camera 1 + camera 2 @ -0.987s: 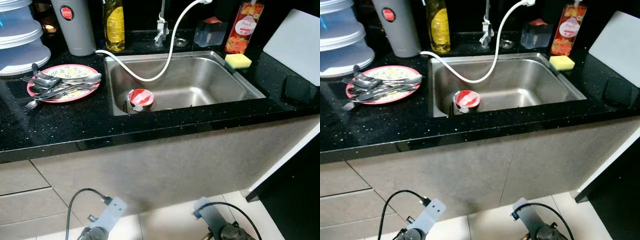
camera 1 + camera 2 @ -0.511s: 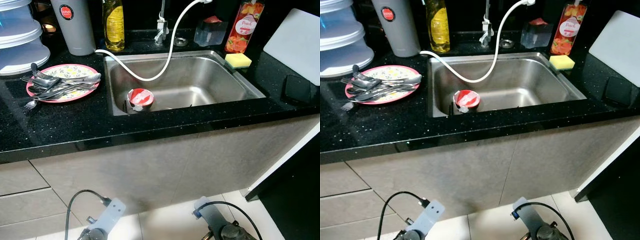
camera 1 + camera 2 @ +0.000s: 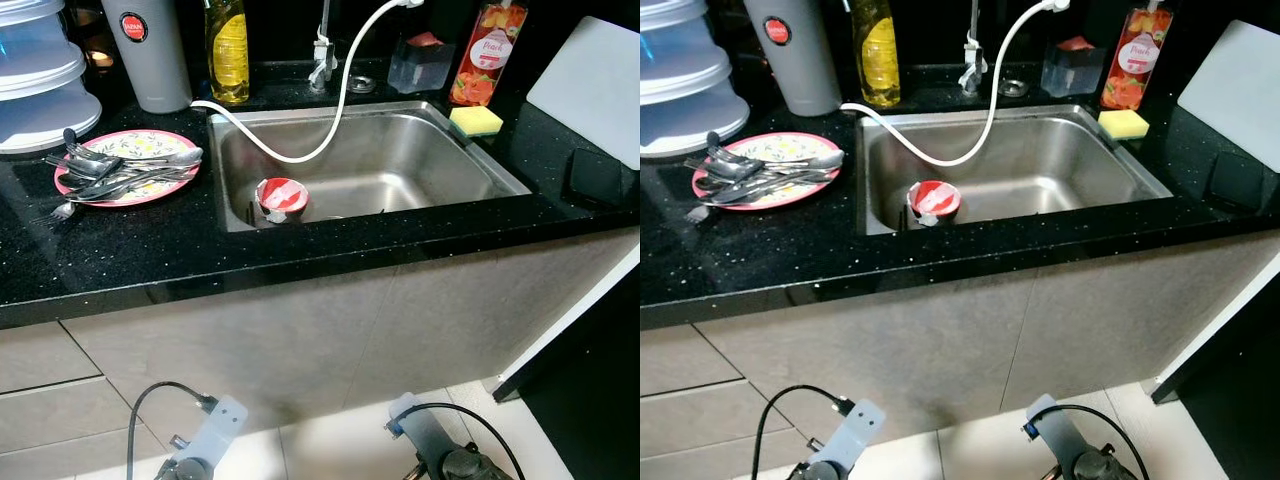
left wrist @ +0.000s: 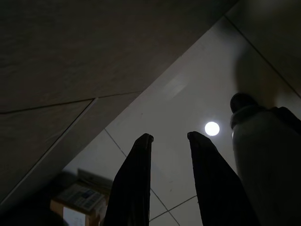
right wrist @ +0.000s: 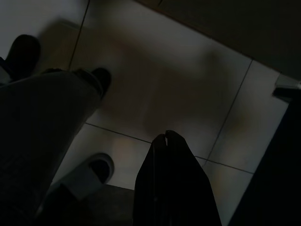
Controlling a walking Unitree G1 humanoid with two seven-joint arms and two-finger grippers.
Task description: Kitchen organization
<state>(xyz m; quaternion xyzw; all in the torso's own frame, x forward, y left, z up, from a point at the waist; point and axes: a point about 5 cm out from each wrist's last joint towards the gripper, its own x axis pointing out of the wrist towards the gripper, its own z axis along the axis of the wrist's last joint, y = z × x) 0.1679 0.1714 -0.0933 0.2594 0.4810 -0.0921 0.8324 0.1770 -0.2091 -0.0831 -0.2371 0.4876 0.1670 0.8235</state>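
Observation:
A pink patterned plate (image 3: 150, 146) heaped with several forks and spoons (image 3: 112, 174) lies on the black counter (image 3: 150, 250), left of the steel sink (image 3: 440, 150). A red-and-white cup (image 3: 282, 196) stands in the sink's front left corner, and a white hose (image 3: 338, 108) loops down into the basin. Both arms hang low in front of the cabinet, the left arm (image 3: 207, 436) and the right arm (image 3: 428, 436). My left gripper (image 4: 170, 136) is open over the floor tiles. My right gripper (image 5: 165, 135) is shut, with nothing in it.
Behind the sink stand a grey flask (image 3: 148, 52), a yellow soap bottle (image 3: 228, 50), a clear box (image 3: 420, 62) and a peach bottle (image 3: 487, 55). A yellow sponge (image 3: 476, 121) and a white board (image 3: 592, 88) lie to the right, stacked containers (image 3: 38, 82) at far left. A dark leg (image 5: 42, 136) stands beside the right gripper.

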